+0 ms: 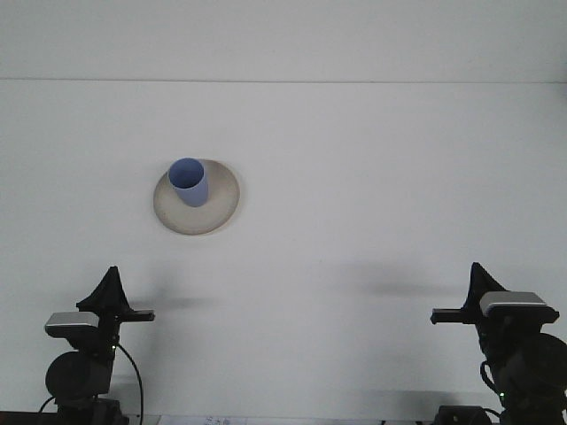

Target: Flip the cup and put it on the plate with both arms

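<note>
The cup [188, 181] stood upright on the plate [221, 199]; both arms were parked near, pincers closed; only clearance was needed.

A plain white surface [372, 177] fills the view up to its far edge. The only thing lying directly on it is a round beige plate [221, 202], left of centre and nearer the far edge than the near one.
</note>
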Motion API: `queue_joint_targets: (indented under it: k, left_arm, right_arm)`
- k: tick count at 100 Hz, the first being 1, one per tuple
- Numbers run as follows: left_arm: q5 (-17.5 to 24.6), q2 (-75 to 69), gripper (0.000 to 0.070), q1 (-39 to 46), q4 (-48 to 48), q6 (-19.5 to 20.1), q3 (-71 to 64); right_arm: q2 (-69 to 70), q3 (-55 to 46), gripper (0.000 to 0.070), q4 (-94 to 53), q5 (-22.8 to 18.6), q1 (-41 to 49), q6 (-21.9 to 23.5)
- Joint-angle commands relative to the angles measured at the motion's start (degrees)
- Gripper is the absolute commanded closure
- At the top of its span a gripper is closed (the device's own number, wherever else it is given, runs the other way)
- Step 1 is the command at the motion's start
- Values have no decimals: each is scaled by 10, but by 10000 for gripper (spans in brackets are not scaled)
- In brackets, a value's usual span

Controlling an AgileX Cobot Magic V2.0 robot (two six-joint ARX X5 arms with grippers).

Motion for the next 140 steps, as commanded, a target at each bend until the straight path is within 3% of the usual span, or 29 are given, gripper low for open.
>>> queue_joint_targets:
  k: [1,64,87,115,140]
  left_arm:
    - [1,0,688,1,7,9,-11]
    - [1,0,688,0,7,9,-11]
    - [1,0,688,1,7,9,-11]
    - [1,0,688,0,7,9,-11]
    - [1,0,688,1,7,9,-11]
  right_arm:
    - [3,3,700,6,0,1,5]
    - [3,2,700,5,-1,1,5]
    - [-8,-5,700,17,20,1,-2]
    - [-125,-157,700,218,43,1,-2]
    - [-199,-279,700,243,45,1,7]
